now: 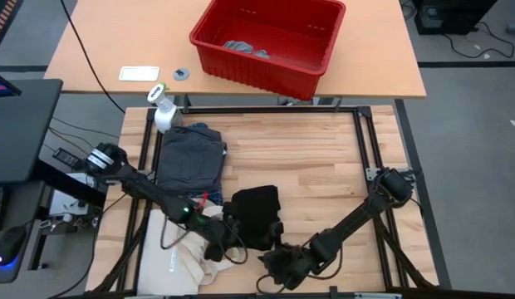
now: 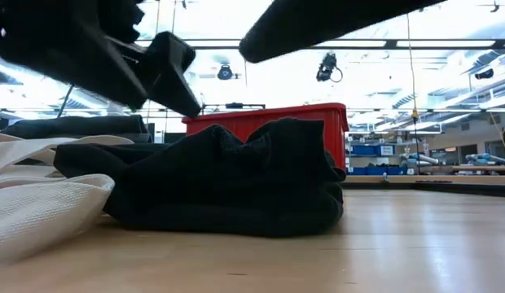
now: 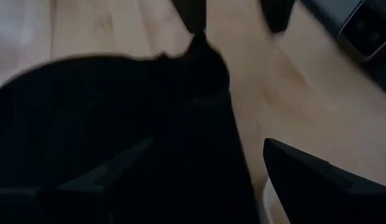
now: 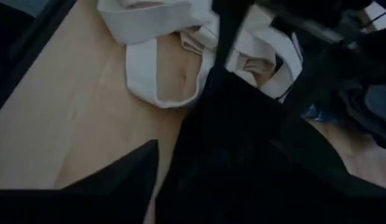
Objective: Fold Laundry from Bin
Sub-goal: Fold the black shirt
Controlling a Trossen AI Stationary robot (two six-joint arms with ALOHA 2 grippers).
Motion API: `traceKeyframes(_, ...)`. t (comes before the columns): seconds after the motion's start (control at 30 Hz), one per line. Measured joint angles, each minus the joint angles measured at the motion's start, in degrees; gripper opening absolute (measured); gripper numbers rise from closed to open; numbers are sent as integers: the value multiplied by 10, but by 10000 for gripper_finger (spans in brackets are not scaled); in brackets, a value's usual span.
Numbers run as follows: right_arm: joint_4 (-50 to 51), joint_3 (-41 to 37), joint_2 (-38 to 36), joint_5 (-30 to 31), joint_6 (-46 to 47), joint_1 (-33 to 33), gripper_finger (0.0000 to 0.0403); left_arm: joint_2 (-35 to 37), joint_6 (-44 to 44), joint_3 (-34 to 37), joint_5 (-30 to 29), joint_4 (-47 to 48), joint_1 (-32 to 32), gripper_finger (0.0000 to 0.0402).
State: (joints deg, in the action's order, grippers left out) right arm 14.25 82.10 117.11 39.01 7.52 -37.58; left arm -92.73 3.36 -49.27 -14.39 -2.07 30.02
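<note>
Fold check: black piece bunched, both claws clear

Soft black garment (image 1: 256, 214) lies bunched and folded on the wooden surface (image 1: 324, 166), near centre. Left claw (image 1: 227, 241) sits at its left edge, jaws spread wide, holding nothing. Right claw (image 1: 278, 262) is at the near edge, jaws apart, empty; looks like a release. Folded dark grey piece (image 1: 189, 158) stacked far left. Cream canvas tote (image 1: 170, 262) just left. Red plastic bin (image 1: 270, 41) far side, light grey pieces (image 1: 245, 48) inside.
</note>
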Motion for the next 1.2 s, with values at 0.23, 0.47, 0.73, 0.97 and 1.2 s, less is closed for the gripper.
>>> traceKeyframes(0.23, 150, -1, -17, 119, 125, -29, 353, -95, 3, -115, -37, 82, 3, 302)
traceKeyframes(0.47, 316, -1, -18, 177, 332, -77, 347, -185, 14, -253, -94, 218, 18, 302)
traceKeyframes(0.73, 343, -16, -19, 215, 442, -116, 347, -235, 14, -288, -101, 239, 14, 302)
traceKeyframes(0.97, 316, -20, -19, 215, 451, -120, 347, -247, 31, -281, -124, 270, -2, 287)
traceKeyframes(1.2, 299, -21, -19, 213, 439, -119, 347, -251, 23, -281, -121, 288, -2, 130)
